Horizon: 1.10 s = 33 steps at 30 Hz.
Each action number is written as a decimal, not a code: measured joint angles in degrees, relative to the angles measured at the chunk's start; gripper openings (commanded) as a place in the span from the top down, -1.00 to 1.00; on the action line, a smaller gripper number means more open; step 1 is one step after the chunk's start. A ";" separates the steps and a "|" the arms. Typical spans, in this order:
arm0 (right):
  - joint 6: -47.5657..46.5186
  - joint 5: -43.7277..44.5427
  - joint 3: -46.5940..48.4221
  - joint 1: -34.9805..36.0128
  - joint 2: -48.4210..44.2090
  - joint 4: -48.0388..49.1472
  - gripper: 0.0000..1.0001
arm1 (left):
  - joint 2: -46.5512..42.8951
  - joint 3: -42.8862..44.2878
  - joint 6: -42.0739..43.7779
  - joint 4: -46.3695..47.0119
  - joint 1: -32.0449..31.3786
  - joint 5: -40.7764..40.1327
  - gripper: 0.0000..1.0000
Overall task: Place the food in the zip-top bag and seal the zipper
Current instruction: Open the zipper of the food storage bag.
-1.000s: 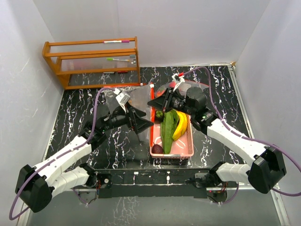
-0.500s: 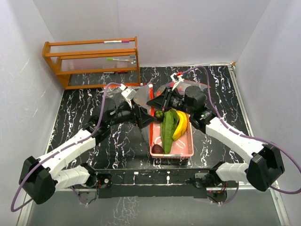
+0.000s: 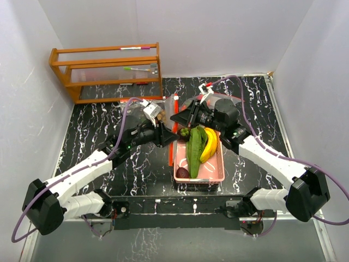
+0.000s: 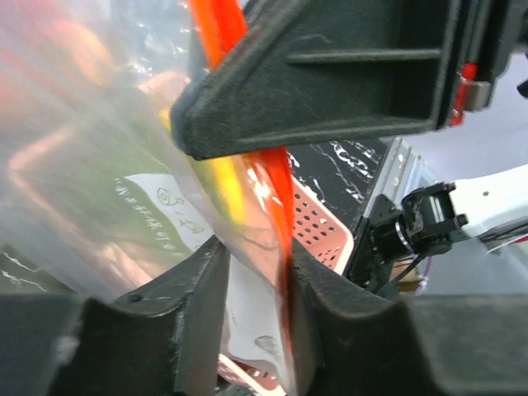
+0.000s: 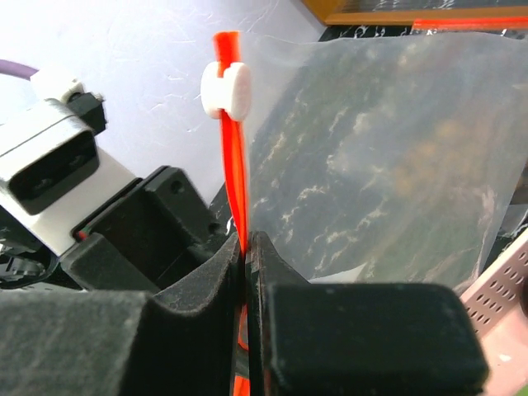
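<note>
The clear zip-top bag hangs upright over the table left of the pink basket. My right gripper is shut on its red zipper strip, just below the white slider. My left gripper is closing; the bag's film and the red strip lie between its jaws, the strip against the right finger. Food lies in the basket: yellow bananas, a long leafy green and a dark purple fruit. Blurred orange and yellow shapes show through the film.
A wooden rack with pens stands at the back left. White walls close in the black marbled table on three sides. Both arms meet at the basket's far left corner.
My left arm moved right and forward to the bag's red edge, and its jaws narrowed around it. The right gripper kept its hold and barely moved.
</note>
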 measured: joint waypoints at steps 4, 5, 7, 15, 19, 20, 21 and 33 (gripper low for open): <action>-0.22 1.14 0.02 0.00 0.00 -0.37 0.68 | -1.68 0.00 0.68 -0.42 -0.02 -0.09 1.00; -0.22 1.16 0.02 0.00 0.00 -0.39 0.50 | -2.29 0.00 1.07 -0.63 -0.07 -0.07 1.00; -0.24 1.14 0.02 0.00 -0.04 -0.39 0.15 | -3.15 0.04 1.73 -1.20 -0.11 -0.02 1.00; -2.82 2.49 -0.02 0.00 -5.33 -3.48 -0.36 | -4.63 -0.33 2.58 -2.54 -0.11 -0.70 1.00; -3.98 2.91 -0.28 0.00 -9.68 -3.34 -0.12 | -7.28 -2.29 1.25 -0.63 -0.11 0.07 1.00; -4.22 2.89 -0.35 0.00 -10.12 -3.34 0.10 | -7.74 -2.71 0.85 -0.04 -0.11 0.39 1.00; -4.39 2.86 -0.48 -0.07 -10.56 -3.28 0.22 | -8.20 -3.13 0.37 0.63 -0.11 0.87 1.00; -2.67 -0.52 -2.23 -1.53 -6.93 -0.66 0.34 | -10.12 -6.16 -4.98 10.51 -0.11 8.11 1.00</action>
